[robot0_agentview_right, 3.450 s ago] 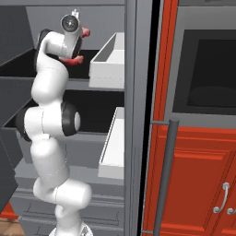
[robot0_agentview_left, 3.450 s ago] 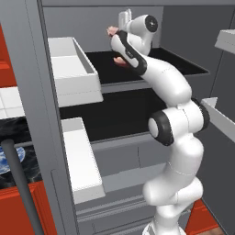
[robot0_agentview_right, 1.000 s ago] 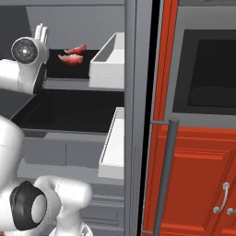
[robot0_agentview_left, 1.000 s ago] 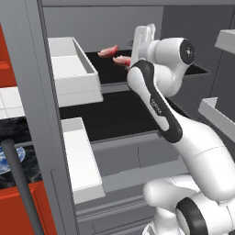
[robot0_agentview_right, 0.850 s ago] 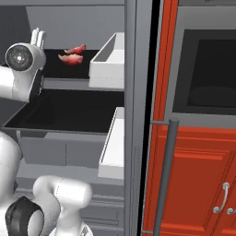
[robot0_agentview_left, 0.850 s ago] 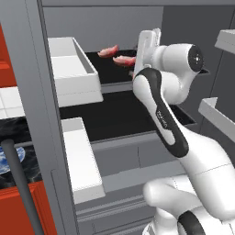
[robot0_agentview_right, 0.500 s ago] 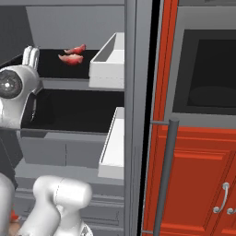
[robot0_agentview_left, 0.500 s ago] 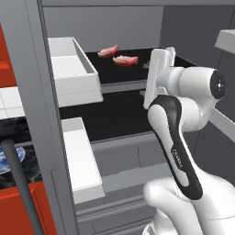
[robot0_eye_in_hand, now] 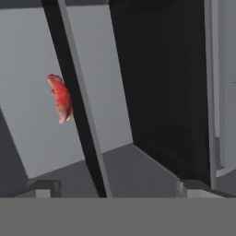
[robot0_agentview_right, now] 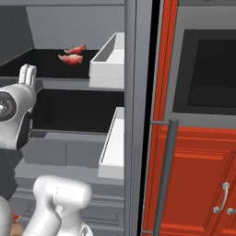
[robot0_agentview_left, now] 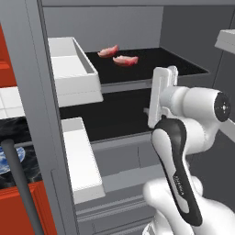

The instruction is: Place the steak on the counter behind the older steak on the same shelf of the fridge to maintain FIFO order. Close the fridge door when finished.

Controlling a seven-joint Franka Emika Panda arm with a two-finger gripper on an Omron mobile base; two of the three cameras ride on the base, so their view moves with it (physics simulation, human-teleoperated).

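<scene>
Gripper stands wide and empty; above-behind it both steaks lie shelved, so swinging wide risks clipping the fridge door.

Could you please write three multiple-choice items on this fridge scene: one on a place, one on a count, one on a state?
1. Where do the steaks lie?
A. In a white door bin
B. On the fridge's upper black shelf
C. On the lower black shelf

2. How many meat slabs are on that shelf?
A. One
B. Two
C. Three

3. How is the gripper?
A. Open and empty
B. Shut on a steak
C. Shut on the door handle

Answers:
1 B: the steak and the older steak rest on the upper shelf of the fridge.
2 B: two pink slabs lie there, close together.
3 A: the gripper stands in front of the shelf edge with its fingers apart and nothing between them.
</scene>
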